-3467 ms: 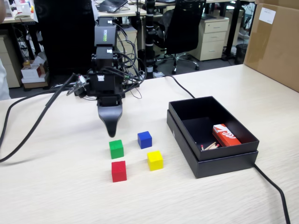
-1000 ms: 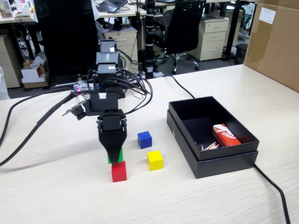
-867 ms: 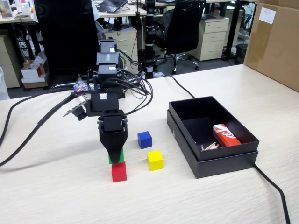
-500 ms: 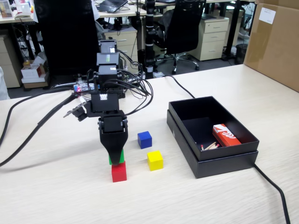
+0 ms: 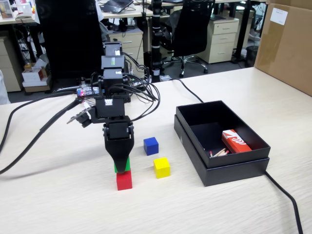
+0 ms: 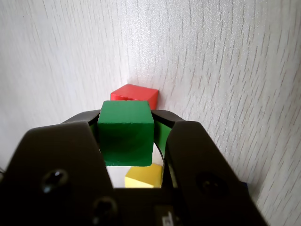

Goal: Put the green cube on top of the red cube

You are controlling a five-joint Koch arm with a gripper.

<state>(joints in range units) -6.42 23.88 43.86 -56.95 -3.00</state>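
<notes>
The green cube (image 6: 126, 134) sits between my black gripper's (image 6: 127, 117) two jaws, which are shut on its sides. In the fixed view the gripper (image 5: 122, 165) points straight down, and a sliver of the green cube (image 5: 117, 168) shows at its tip, directly over the red cube (image 5: 124, 181) and touching or almost touching its top. The red cube rests on the pale wooden table. In the wrist view part of the red cube shows beyond the green cube.
A blue cube (image 5: 151, 146) and a yellow cube (image 5: 162, 167) lie just right of the gripper; the yellow cube also shows in the wrist view (image 6: 143, 177). An open black box (image 5: 195, 124) holding a red-and-white packet (image 5: 236, 141) stands to the right. Cables trail to the left.
</notes>
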